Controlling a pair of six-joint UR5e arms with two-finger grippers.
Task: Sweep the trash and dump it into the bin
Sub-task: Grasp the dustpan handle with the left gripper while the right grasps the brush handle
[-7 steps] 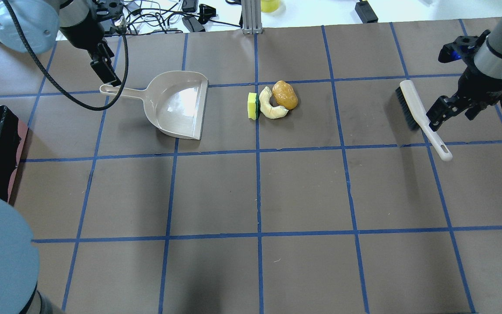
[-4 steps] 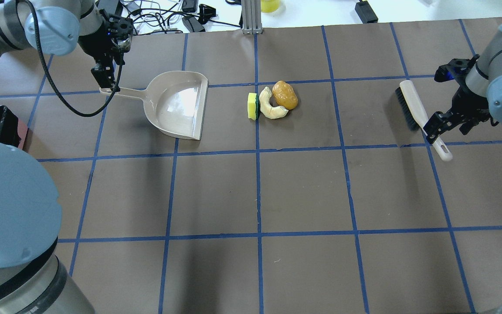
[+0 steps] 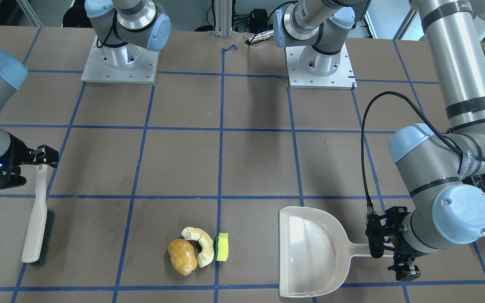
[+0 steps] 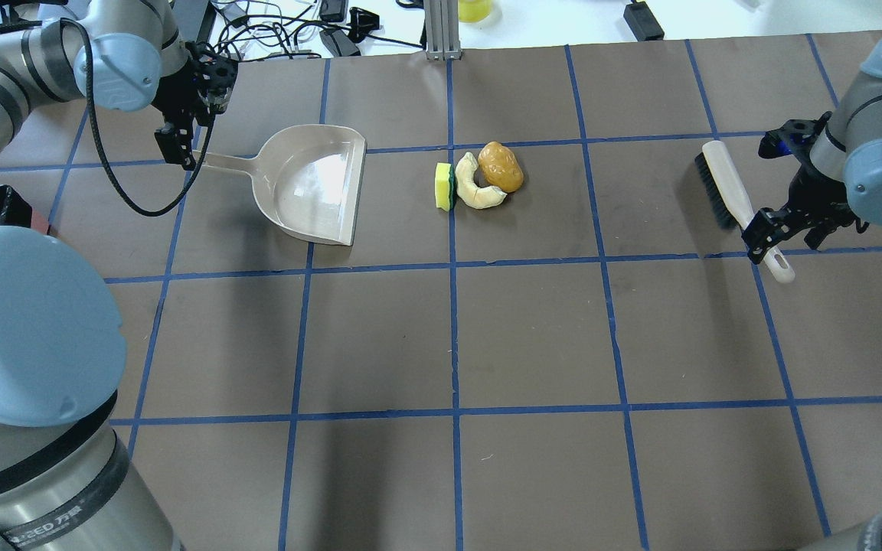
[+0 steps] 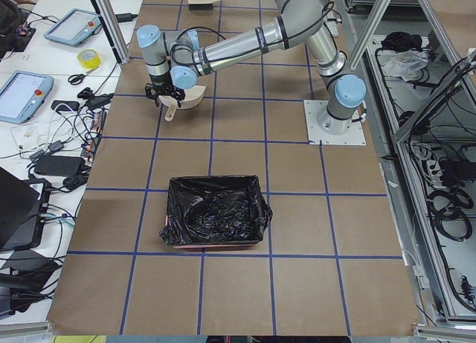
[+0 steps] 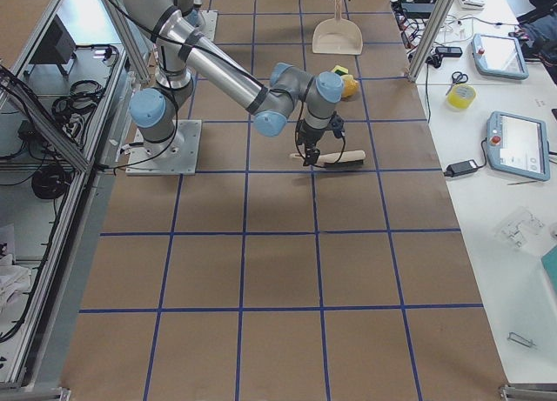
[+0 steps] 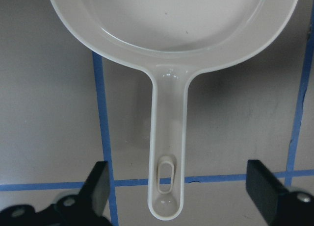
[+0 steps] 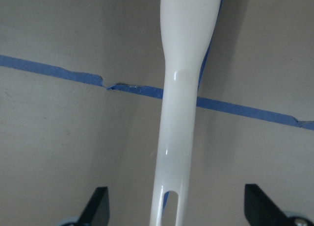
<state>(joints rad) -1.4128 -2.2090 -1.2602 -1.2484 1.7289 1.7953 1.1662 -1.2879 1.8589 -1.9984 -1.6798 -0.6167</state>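
The trash lies together mid-table: a golden-brown lump [image 4: 501, 166], a pale crescent [image 4: 475, 184] and a yellow-green sponge [image 4: 444, 186]. To their left the beige dustpan [image 4: 311, 184] rests flat, with its mouth facing the trash. My left gripper [image 7: 179, 187] is open, one finger on each side of the tip of the dustpan handle [image 7: 169, 138], apart from it. My right gripper [image 8: 176, 206] is open astride the handle of the white brush [image 4: 724, 187], which lies on the table. The bin [image 5: 216, 213], lined with black plastic, stands at the table's left end.
Blue tape lines grid the brown table cover. Cables, a yellow tape roll [image 4: 475, 8] and an aluminium post [image 4: 441, 30] sit beyond the far edge. My left arm's elbow [image 4: 27, 321] fills the overhead view's lower left and hides most of the bin.
My left gripper has shifted left and come down to the tip of the dustpan handle. My right gripper has moved down along the brush handle. Dustpan, brush and trash have not moved.
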